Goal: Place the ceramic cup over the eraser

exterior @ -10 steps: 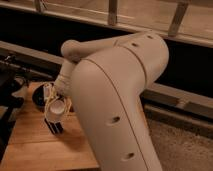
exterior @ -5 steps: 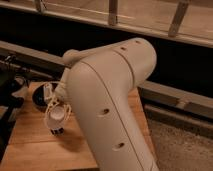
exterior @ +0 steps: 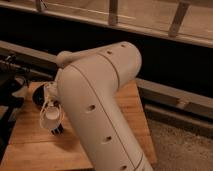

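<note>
My gripper (exterior: 51, 111) is at the left of the wooden table (exterior: 30, 147), below the big white arm (exterior: 100, 100) that fills the middle of the camera view. It is part open at the ceramic cup (exterior: 50, 120), a small cream-white round cup low over the table. The eraser (exterior: 57, 129) shows as a dark block just under the cup's right edge; its light stripes show. The cup sits right on top of or just above it; I cannot tell whether they touch.
A round black dish (exterior: 37, 95) lies on the table just behind the gripper. Dark equipment (exterior: 11, 82) stands off the table's left edge. A dark wall and a grey ledge (exterior: 175, 97) run behind the table.
The gripper has come down a little and opened. The arm's elbow has swung down and to the left.
</note>
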`<state>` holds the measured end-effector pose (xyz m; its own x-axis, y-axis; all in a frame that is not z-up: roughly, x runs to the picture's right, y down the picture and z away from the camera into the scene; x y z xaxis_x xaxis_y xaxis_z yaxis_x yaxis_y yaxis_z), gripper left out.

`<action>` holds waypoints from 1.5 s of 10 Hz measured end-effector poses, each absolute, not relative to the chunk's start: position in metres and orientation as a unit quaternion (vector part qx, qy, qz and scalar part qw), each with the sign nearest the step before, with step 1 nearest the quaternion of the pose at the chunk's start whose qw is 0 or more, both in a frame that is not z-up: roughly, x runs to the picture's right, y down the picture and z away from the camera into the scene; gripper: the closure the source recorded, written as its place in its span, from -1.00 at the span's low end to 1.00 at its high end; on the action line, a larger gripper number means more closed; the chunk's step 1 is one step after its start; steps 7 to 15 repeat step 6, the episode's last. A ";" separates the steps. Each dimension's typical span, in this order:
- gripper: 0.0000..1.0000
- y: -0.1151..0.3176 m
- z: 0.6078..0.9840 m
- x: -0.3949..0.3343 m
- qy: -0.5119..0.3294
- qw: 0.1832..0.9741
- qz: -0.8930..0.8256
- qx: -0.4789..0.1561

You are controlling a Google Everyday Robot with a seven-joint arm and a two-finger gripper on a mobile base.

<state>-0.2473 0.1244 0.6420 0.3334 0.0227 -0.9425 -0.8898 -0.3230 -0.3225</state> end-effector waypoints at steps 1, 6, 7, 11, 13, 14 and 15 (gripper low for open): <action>-0.38 0.125 0.645 -0.249 0.331 0.481 0.472 -0.661; 0.21 0.125 0.645 -0.245 0.333 0.480 0.474 -0.658; 0.21 0.125 0.645 -0.245 0.333 0.480 0.474 -0.658; 0.21 0.125 0.645 -0.245 0.333 0.480 0.474 -0.658; 0.21 0.125 0.645 -0.245 0.333 0.480 0.474 -0.658; 0.21 0.125 0.645 -0.245 0.333 0.480 0.474 -0.658; 0.21 0.125 0.645 -0.245 0.333 0.480 0.474 -0.658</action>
